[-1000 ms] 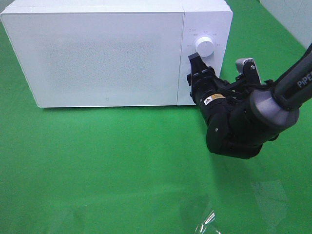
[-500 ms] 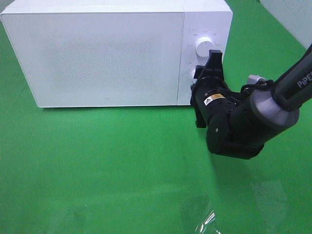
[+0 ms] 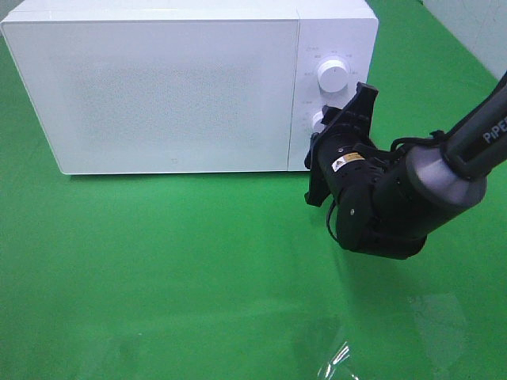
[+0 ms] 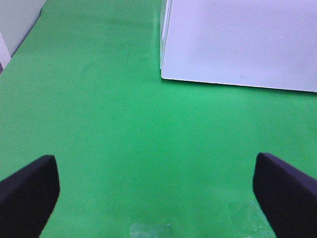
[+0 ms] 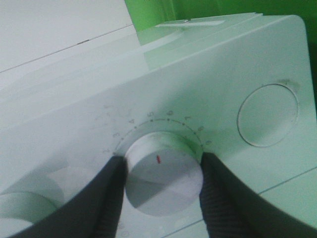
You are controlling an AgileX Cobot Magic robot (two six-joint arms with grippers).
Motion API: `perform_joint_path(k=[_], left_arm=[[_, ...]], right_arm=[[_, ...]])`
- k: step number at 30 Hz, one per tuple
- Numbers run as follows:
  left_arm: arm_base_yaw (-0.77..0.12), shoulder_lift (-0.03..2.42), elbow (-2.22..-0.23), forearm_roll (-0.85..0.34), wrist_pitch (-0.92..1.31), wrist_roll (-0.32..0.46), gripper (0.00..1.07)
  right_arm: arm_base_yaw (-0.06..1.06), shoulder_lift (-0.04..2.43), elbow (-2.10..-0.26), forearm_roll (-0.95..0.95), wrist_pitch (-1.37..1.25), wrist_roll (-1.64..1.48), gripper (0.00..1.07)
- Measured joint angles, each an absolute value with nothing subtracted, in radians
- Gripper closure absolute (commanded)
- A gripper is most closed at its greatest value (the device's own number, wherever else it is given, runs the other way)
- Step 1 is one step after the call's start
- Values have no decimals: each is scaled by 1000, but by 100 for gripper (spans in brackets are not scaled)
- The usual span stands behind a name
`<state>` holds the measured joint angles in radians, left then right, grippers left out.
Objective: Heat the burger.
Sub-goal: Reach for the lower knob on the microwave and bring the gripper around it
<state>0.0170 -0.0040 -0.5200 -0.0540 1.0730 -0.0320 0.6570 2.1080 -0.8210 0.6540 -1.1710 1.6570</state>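
The burger is out of view. The white microwave (image 3: 158, 87) stands at the back of the green table with its door closed; its lower front corner shows in the left wrist view (image 4: 237, 39). My right gripper (image 3: 325, 127) is at the control panel, shut on the lower knob (image 5: 163, 181). Its black fingers (image 5: 99, 203) press the knob from both sides. The knob's red mark sits near the upper edge of its face. The upper knob (image 3: 331, 75) is free. My left gripper (image 4: 158, 198) hangs open over bare green cloth, holding nothing.
A flat round button (image 5: 267, 115) sits on the panel beside the gripped knob. A crumpled piece of clear plastic (image 3: 337, 360) lies near the table's front edge. A pale wall (image 3: 475, 24) borders the back right corner.
My right wrist has rolled clockwise around the lower knob while staying closed on it. The left gripper has not moved.
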Motion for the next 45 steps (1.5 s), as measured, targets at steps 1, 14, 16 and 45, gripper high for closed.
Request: perform_joint_path(k=[1, 14, 16, 45], left_arm=[[17, -4, -520, -54, 1073, -32, 8], [17, -4, -520, -54, 1073, -32, 8], [17, -4, -520, -54, 1073, -32, 8], [17, -4, -520, -54, 1073, -32, 8]], right_arm=[[657, 2108, -821, 654, -1171, 1657, 107], [657, 2108, -821, 654, -1172, 1658, 105], [657, 2108, -821, 655, -1172, 1658, 103], [668, 2108, -832, 692, -1170, 1438, 42]])
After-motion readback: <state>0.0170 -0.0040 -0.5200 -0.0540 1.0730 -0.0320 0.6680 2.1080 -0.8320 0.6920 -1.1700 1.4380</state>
